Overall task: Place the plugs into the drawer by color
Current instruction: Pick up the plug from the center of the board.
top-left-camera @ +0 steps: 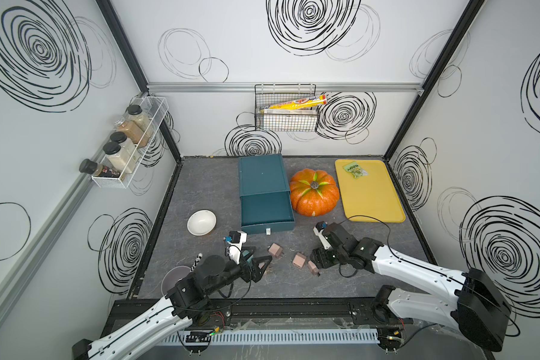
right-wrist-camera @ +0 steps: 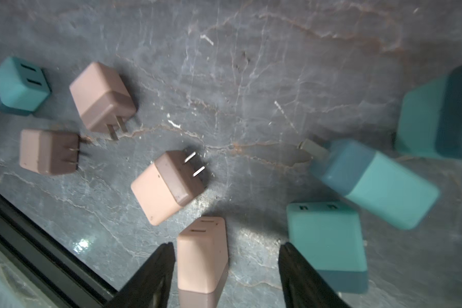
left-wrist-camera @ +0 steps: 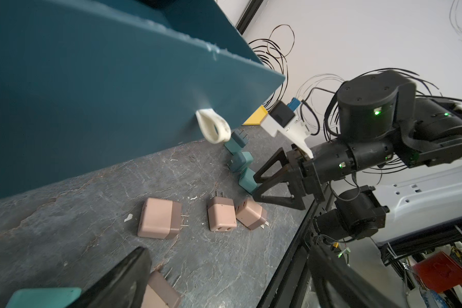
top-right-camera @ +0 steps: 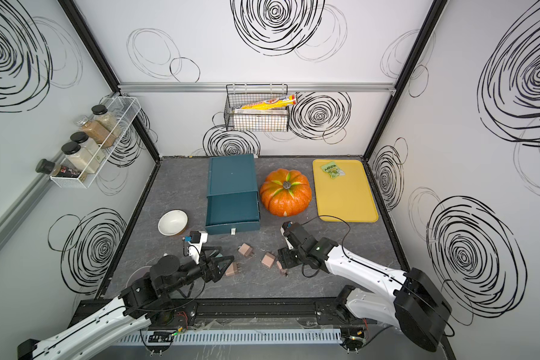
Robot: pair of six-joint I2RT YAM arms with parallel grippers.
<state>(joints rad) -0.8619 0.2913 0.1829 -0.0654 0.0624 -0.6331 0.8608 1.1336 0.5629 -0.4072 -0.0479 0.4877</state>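
Note:
The dark teal chest [top-left-camera: 262,174] has one drawer [top-left-camera: 266,212] pulled out toward the front, with its white pull tab [left-wrist-camera: 214,129] facing the plugs. Pink plugs [top-left-camera: 275,250] [top-left-camera: 299,259] lie on the table before it. My right gripper [right-wrist-camera: 226,266] points down, open, straddling another pink plug [right-wrist-camera: 202,256]; one finger is close to it and the other stands apart. Teal plugs [right-wrist-camera: 374,184] [right-wrist-camera: 328,240] lie just beside it. My left gripper [top-left-camera: 262,263] is wide open and raised, with a pink plug [left-wrist-camera: 160,290] by one finger and a teal plug [left-wrist-camera: 43,297] outside it.
An orange pumpkin [top-left-camera: 314,192] stands right of the chest, with a yellow tray [top-left-camera: 370,193] beyond it. A white bowl [top-left-camera: 201,222] sits left of the drawer. A cup [top-left-camera: 175,279] is under my left arm. The black front rail [top-left-camera: 278,307] borders the table.

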